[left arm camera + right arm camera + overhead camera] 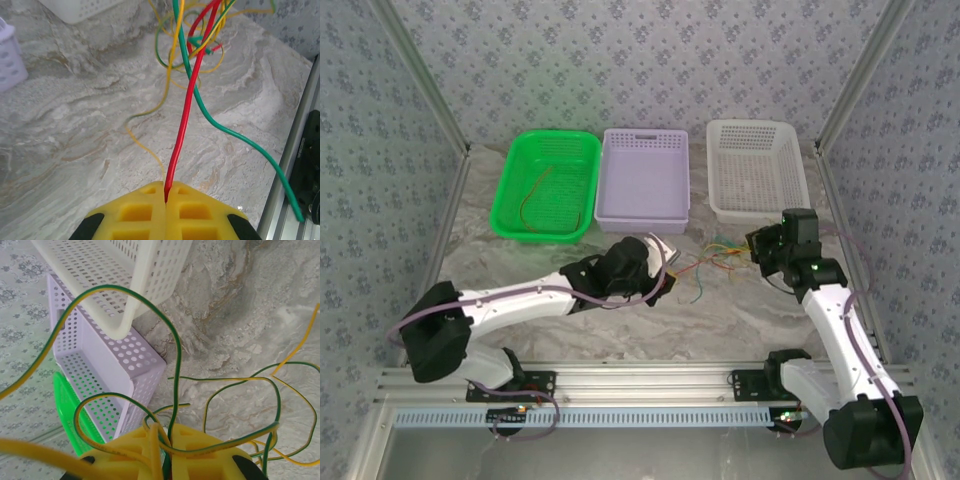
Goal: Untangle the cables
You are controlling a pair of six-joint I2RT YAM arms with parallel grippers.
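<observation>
The cables [720, 255] lie as a loose knot on the table [720, 330], just in front of the gap between the purple basket [645, 135] and the white basket [757, 125], strung between our two grippers. One more thin wire [532, 195] lies inside the green basket [510, 200]. Our left gripper [165, 192] is clamped on the red cable [187, 110], which runs taut from the pads up into the knot. A green cable [225, 131] crosses it, and yellow strands [172, 60] loop around both. Our right gripper [167, 442] looks closed on a bunch of green-and-yellow strands [175, 350], holding the knot's far side. We judge the step in hand to be drawing the red cable free. To do it well, we should pull the left arm slowly along the cable's own line, away from the right gripper. We should hold the right one as a steady anchor and watch the green crossing: if the knot tightens or drags, we ease off and change the angle rather than yank
</observation>
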